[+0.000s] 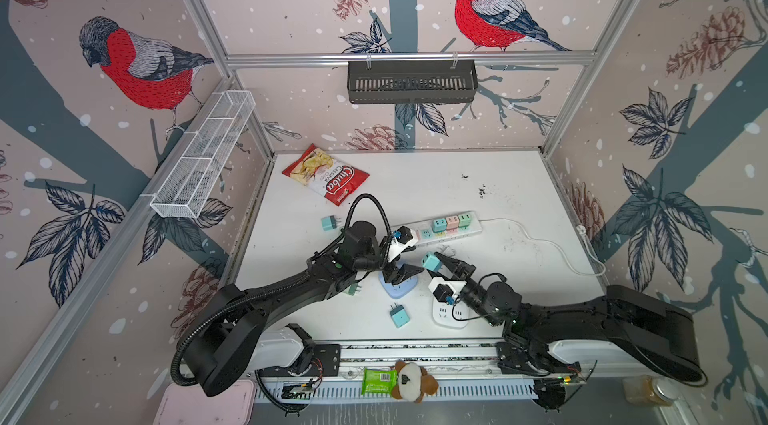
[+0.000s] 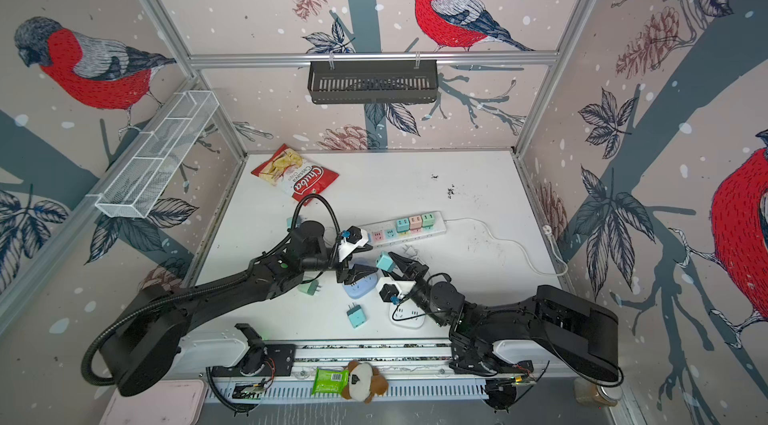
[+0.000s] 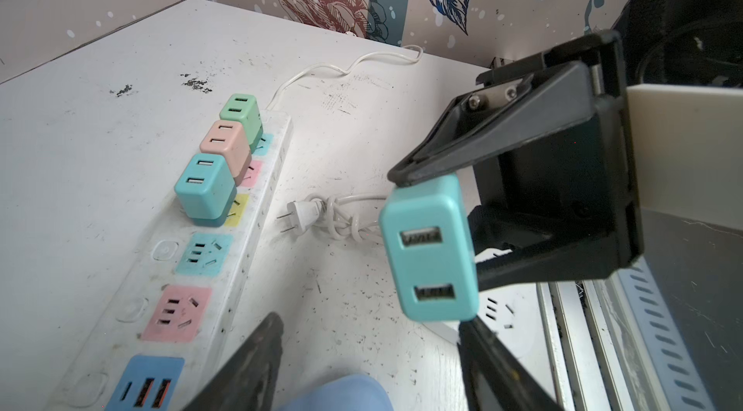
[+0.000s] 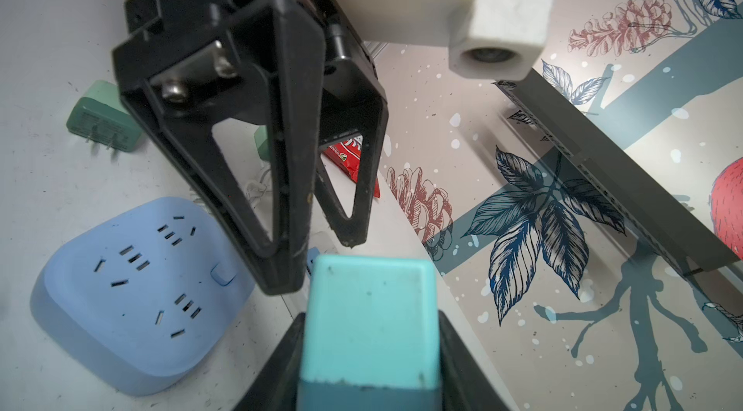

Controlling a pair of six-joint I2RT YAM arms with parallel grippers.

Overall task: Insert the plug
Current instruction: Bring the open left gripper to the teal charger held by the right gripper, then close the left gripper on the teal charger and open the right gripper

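I'm clamping right gripper (image 1: 439,261) on teal plug (image 1: 430,261), airborne for lining up; left gripper (image 1: 402,275) is hovering, jaws apart, over blue socket (image 1: 395,292).

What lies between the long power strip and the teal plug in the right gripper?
A knotted white cord lies there, its two-pin end toward the power strip; the left wrist view shows it.
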